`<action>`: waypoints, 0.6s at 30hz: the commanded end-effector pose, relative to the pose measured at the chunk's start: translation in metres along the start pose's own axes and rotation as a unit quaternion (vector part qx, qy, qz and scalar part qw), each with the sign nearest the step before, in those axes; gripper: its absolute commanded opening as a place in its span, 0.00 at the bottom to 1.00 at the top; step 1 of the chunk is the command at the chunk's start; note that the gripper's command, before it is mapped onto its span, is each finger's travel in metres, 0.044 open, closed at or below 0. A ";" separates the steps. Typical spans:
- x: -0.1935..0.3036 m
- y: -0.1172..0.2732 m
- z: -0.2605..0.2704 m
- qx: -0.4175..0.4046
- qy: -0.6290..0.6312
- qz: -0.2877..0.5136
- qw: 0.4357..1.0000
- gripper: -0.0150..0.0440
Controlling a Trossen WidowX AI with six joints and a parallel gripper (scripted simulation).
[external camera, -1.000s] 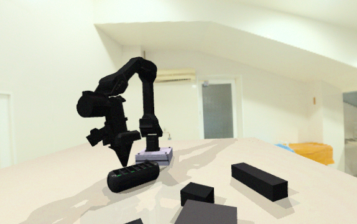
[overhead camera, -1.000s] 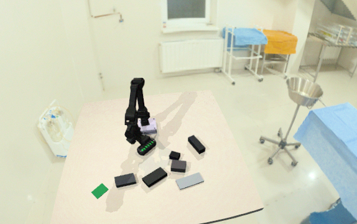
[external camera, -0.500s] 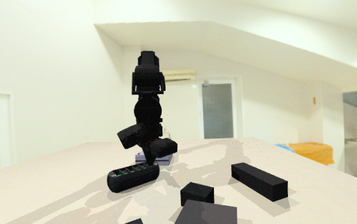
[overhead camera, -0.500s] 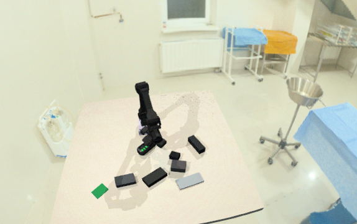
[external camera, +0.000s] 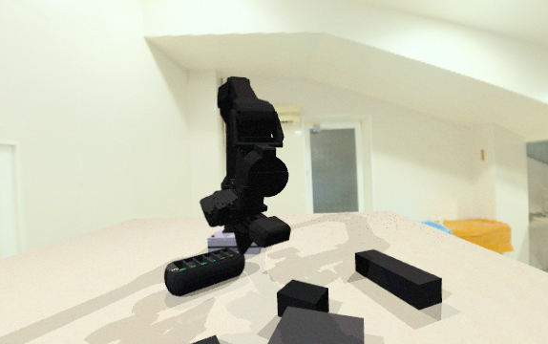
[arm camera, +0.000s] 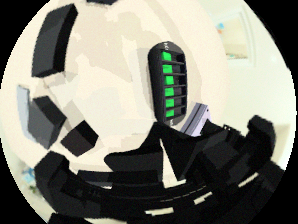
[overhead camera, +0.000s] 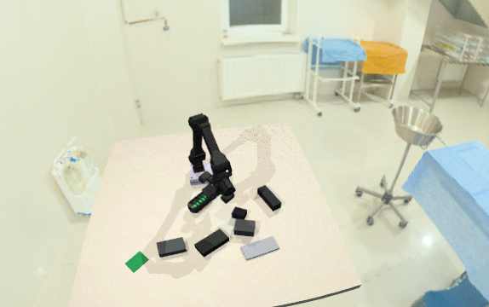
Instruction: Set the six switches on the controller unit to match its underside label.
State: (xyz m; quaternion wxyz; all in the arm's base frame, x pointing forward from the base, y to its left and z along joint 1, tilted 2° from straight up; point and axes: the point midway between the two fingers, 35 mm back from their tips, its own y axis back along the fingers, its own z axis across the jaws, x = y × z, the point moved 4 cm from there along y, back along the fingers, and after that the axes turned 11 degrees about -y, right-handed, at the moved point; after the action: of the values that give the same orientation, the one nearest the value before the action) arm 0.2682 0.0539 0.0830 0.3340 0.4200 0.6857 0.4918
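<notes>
The dark grey controller unit (overhead camera: 198, 204) (external camera: 202, 278) (arm camera: 159, 95) sits on the bench with its switches facing up. In the wrist view six rockers run along it, each with a green end on the left and a dark end on the right; I cannot tell surely which ends are pressed down. Small white print shows at its far end. The label underneath is hidden. My gripper (external camera: 243, 250) (arm camera: 156, 124) is shut and empty, its tips at the unit's near end, close to the last rocker. I cannot tell whether they touch it. In the top view the arm hides the tips.
A long black block (overhead camera: 269, 198) (external camera: 398, 277) lies to the right. A small black block (overhead camera: 239, 212), a grey block (overhead camera: 244, 228), a flat silver plate (overhead camera: 260, 248), a black box (overhead camera: 212, 242), a dark grey box (overhead camera: 172, 247) and a green card (overhead camera: 136, 262) lie toward the front.
</notes>
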 end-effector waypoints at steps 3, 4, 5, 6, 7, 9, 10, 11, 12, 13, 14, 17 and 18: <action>-0.001 0.001 -0.004 -0.006 0.000 0.002 1.000 0.25; -0.003 0.002 -0.009 -0.013 -0.001 0.005 1.000 0.25; -0.005 0.004 -0.014 -0.023 -0.001 0.008 1.000 0.25; -0.007 0.005 -0.020 -0.032 -0.001 0.010 0.999 0.25; -0.008 0.006 -0.026 -0.042 -0.001 0.013 0.999 0.25; -0.011 0.007 -0.038 -0.061 -0.002 0.017 0.998 0.25; -0.012 0.008 -0.043 -0.071 -0.002 0.019 0.997 0.25; -0.013 0.008 -0.049 -0.080 -0.002 0.020 0.997 0.25; -0.014 0.008 -0.055 -0.090 -0.002 0.021 0.996 0.25; -0.015 0.007 -0.060 -0.100 -0.003 0.022 0.995 0.25; -0.015 0.007 -0.066 -0.109 -0.003 0.022 0.994 0.25; -0.016 0.005 -0.080 -0.137 -0.003 0.023 0.990 0.25; -0.016 0.004 -0.083 -0.141 -0.003 0.022 0.990 0.25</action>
State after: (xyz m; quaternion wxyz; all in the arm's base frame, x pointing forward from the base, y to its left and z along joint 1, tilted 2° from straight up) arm 0.2168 0.0125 0.1127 0.3768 0.3938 0.6104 0.5748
